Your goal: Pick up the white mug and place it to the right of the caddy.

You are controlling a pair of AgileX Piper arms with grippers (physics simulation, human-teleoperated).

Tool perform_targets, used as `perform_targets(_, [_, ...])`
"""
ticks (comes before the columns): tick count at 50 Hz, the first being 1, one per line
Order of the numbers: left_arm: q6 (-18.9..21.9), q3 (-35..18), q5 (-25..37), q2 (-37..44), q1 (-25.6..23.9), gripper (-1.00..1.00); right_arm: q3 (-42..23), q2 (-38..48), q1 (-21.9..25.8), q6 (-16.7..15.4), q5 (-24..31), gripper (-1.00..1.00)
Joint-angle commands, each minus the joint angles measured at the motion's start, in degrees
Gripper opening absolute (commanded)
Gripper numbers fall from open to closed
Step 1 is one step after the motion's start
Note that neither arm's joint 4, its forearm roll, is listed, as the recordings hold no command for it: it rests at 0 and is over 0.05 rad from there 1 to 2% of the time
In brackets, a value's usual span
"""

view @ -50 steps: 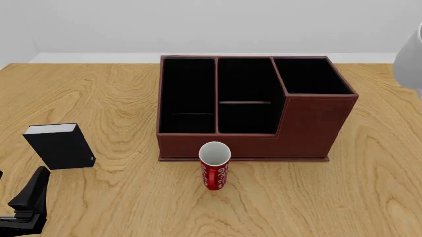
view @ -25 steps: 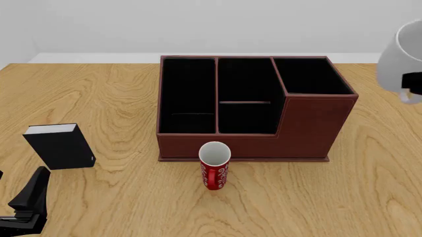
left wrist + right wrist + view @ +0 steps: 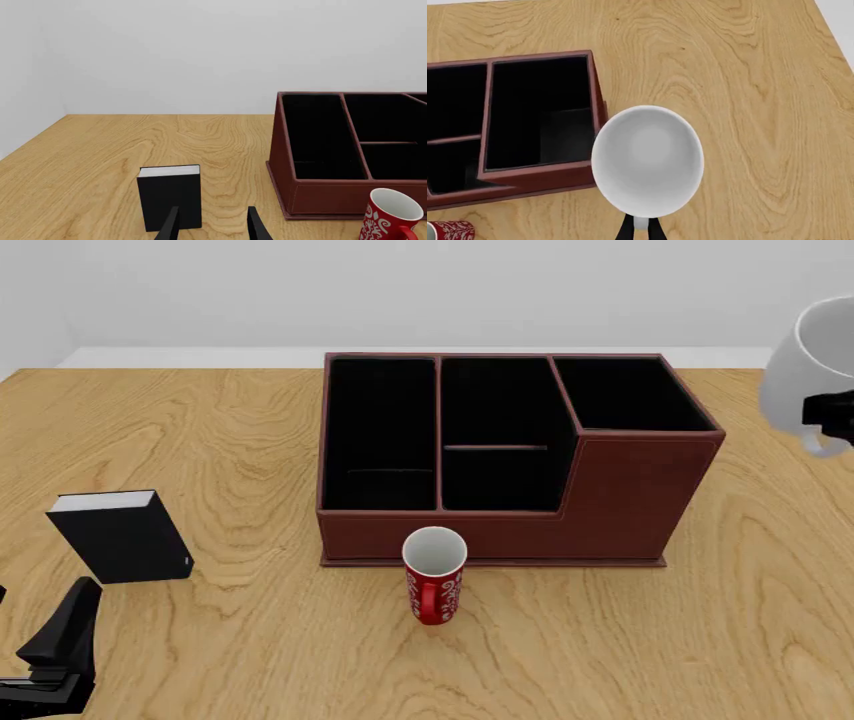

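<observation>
White mug (image 3: 806,362) upright, mouth upward

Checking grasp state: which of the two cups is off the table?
The white mug, held by the right gripper beside the caddy. The red cup stands on the table in front of it.

white mug (image 3: 801,365) aloft, right of caddy (image 3: 627,490)

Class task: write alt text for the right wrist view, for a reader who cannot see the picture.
A white mug, seen from above with its open mouth facing the camera, is held by the right gripper over bare wooden table just beside the tall end of a dark red-brown caddy with black-lined compartments. The top of a red patterned cup shows at one corner.
</observation>
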Motion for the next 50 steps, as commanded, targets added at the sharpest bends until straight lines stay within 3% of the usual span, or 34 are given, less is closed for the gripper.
perform_targets(1, [0.0, 0.0, 0.0, 0.0, 0.0, 1.0, 1.2, 1.3, 0.2, 1.3, -1.9, -1.0])
perform_targets(21, [0.0, 0.0, 0.0, 0.0, 0.0, 1.0, 4.2, 1.8, -2.4, -0.5, -3.8, -1.0])
perform_targets(50, [0.0, 0.0, 0.0, 0.0, 0.0, 1.0, 6.4, 2.7, -2.8, -0.2, -6.1, -1.0])
